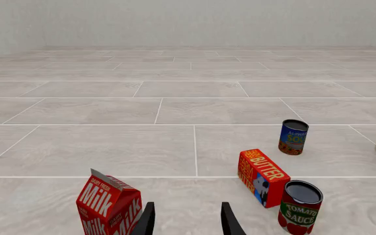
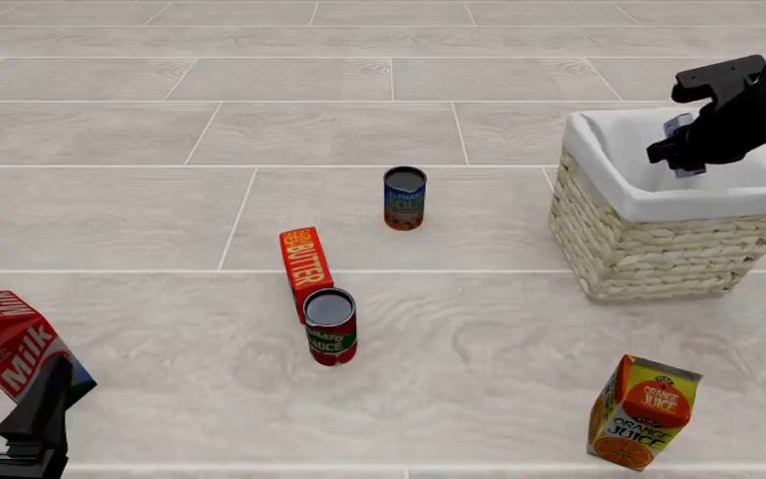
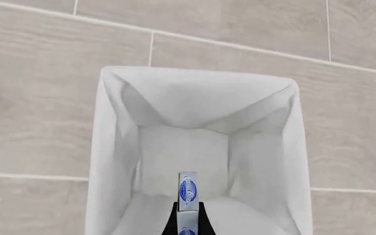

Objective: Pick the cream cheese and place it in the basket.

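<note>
Over the basket (image 2: 676,239) opening, right gripper (image 3: 186,215) pinches cream cheese (image 3: 187,191) edge-on above the lining; releasing off-centre risks clipping the rim; left gripper (image 1: 186,220) idles wide.

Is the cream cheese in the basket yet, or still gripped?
Still gripped: the cream cheese sits edge-on between the right gripper's fingers, above the basket's open lining, not resting inside.

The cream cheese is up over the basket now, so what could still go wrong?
1. The cream cheese is pinched edge-on between the right gripper fingers, so it might land standing up against the cloth wall instead of flat.
2. In the front view the box hangs near the basket middle rather than its far rim. Letting go while moving could bounce it off the lining.
</note>
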Controlling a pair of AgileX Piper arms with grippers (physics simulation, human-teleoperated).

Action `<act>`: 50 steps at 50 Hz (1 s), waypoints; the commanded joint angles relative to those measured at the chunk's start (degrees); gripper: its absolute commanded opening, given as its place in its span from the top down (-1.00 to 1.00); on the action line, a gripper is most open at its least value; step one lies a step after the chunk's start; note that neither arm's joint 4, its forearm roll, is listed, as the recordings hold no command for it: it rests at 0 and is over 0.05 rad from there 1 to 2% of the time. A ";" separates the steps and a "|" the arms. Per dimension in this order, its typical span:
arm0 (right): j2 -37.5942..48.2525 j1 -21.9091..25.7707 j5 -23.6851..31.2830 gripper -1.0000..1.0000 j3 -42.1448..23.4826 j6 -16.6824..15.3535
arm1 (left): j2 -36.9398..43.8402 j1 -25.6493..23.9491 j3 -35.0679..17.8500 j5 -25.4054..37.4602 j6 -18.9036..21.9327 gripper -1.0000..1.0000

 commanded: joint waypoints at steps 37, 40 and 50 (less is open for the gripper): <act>0.27 -0.09 -0.66 -1.00 -1.05 0.90 | 0.00 0.00 0.00 0.00 0.00 -1.00; -0.11 0.29 -1.13 -1.00 -0.76 1.47 | 0.00 0.00 0.00 0.00 0.00 -1.00; -2.67 0.60 -3.70 -1.00 1.72 2.01 | 0.00 0.00 0.00 0.00 0.00 -1.00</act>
